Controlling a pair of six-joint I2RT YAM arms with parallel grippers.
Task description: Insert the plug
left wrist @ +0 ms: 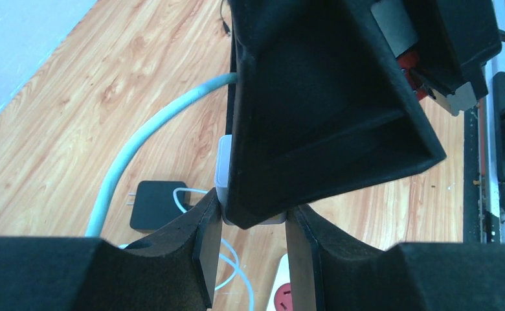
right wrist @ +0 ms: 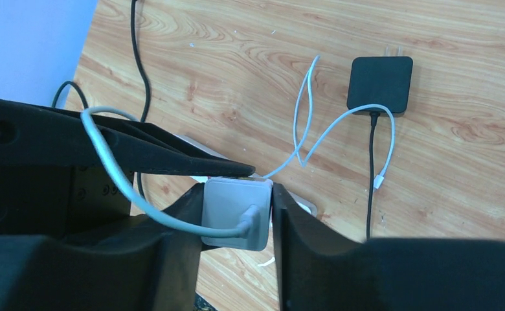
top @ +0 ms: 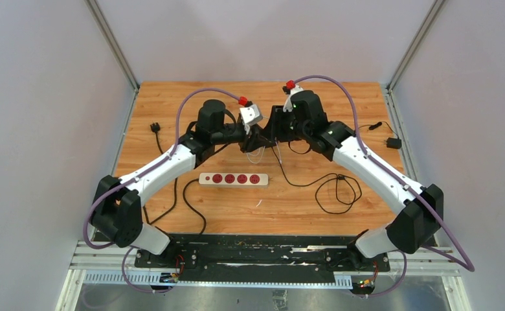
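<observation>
A white charger plug [right wrist: 234,210] with a pale cable sits between the fingers of my right gripper [right wrist: 237,194], which is shut on its sides. My left gripper [left wrist: 254,217] meets it from the other side, and its fingertips press the same plug [left wrist: 223,162]. Both grippers [top: 253,137] [top: 267,133] meet above the middle of the table, and the plug is hidden between them in the top view. The white power strip [top: 234,179] with red sockets lies flat on the wood below and in front of them. One end of it shows in the left wrist view [left wrist: 282,291].
A black adapter [right wrist: 379,84] with white and black cables lies on the wood under the grippers; it also shows in the left wrist view [left wrist: 156,204]. A black cord loop [top: 337,191] lies at the right, a small black adapter [top: 393,142] at the far right, and a black plug [top: 155,127] at the left.
</observation>
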